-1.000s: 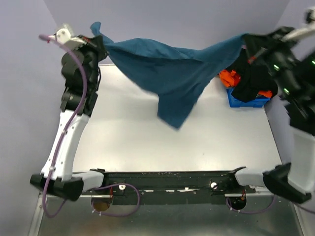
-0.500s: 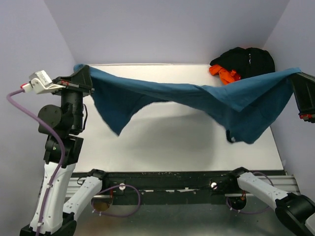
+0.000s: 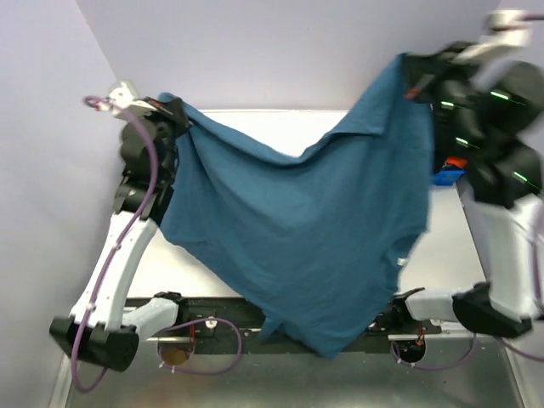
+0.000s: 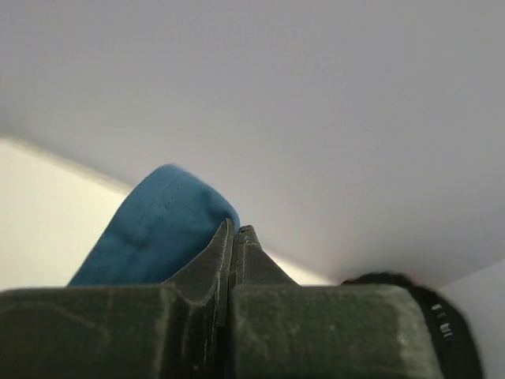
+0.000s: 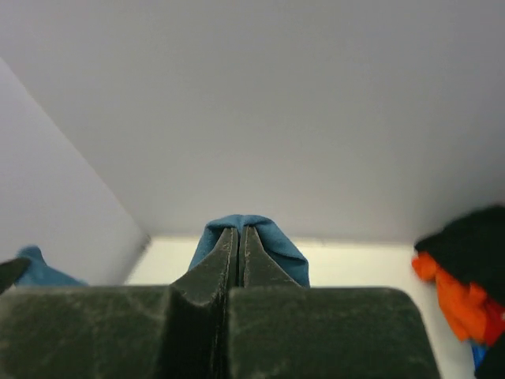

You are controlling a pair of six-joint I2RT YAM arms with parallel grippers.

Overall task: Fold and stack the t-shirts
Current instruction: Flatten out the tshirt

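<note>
Teal cloth t-shirt (image 3: pixel 314 246), limp, draped; left and right jaws tight on its edges

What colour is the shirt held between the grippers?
The shirt is plain teal-blue; top external view shows it best.

The t-shirt (image 3: pixel 314 229) hangs over the counter (image 3: pixel 280 127), held between the left pincer (image 4: pixel 237 230) far left and the right pincer (image 5: pixel 239 230) far right.
</note>
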